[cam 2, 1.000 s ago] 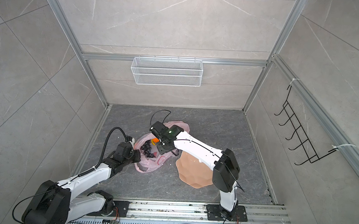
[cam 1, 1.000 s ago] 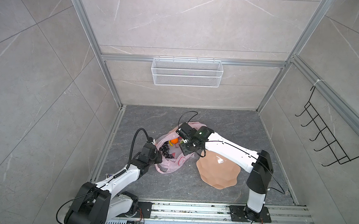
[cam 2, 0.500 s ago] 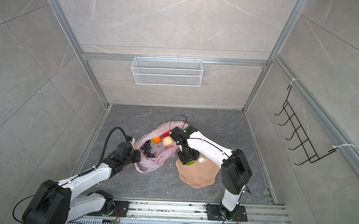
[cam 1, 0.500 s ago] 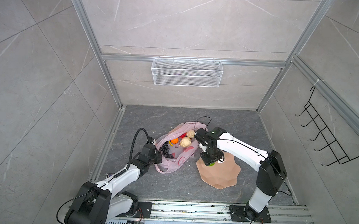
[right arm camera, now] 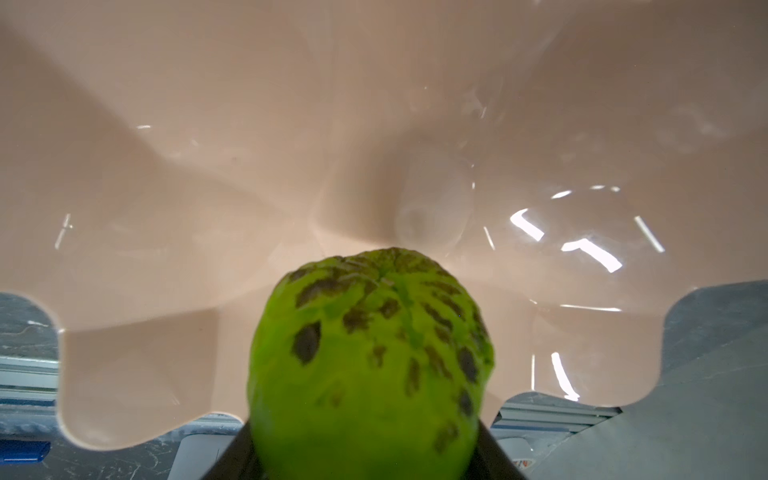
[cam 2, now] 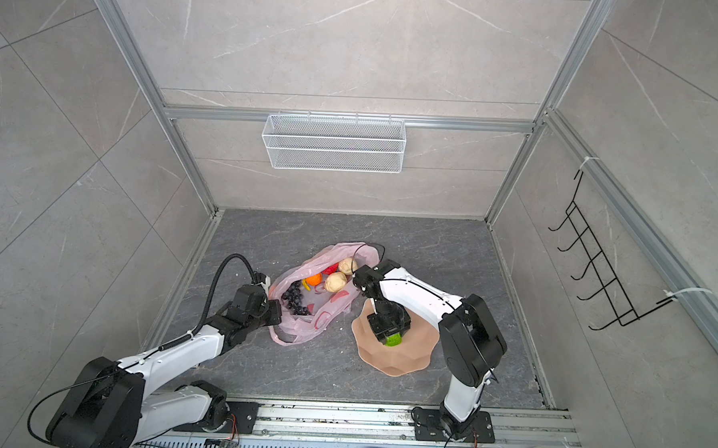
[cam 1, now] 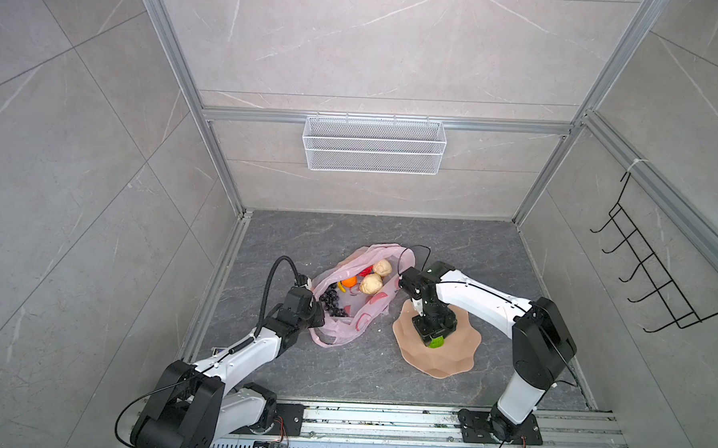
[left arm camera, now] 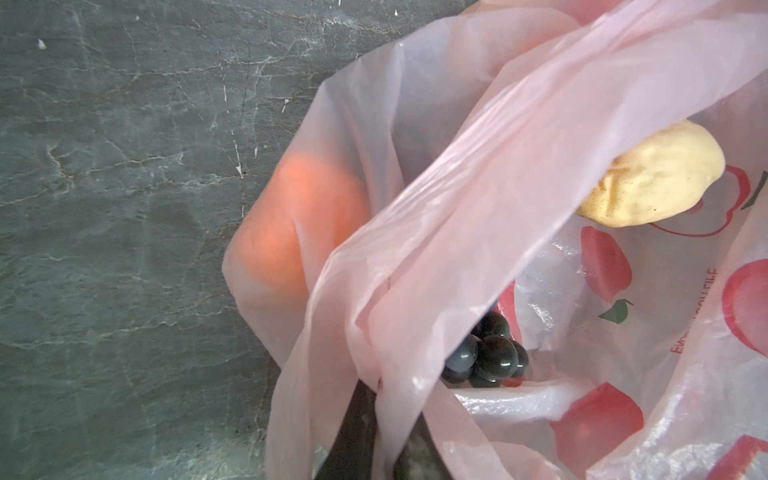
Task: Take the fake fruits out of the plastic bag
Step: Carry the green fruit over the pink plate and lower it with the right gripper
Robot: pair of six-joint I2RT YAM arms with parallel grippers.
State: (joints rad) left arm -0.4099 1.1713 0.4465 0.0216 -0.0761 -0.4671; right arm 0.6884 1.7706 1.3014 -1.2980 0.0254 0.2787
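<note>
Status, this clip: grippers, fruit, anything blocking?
Left gripper shut on plastic bag. Right gripper shut on green lumpy ball, over plate. Grape bunch, orange, beige lumps in bag. Nothing blocking.

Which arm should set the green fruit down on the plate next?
Right: the right hand grips the green ball over the plate; the left hand is shut on the plastic bag.

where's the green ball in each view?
Top view: green ball in right tool, over plate.
Top view: green ball likewise over plate.
Left wrist: not in it.
Right wrist: green ball close in the foreground, plate behind.
Shared landmark: plate.
</note>
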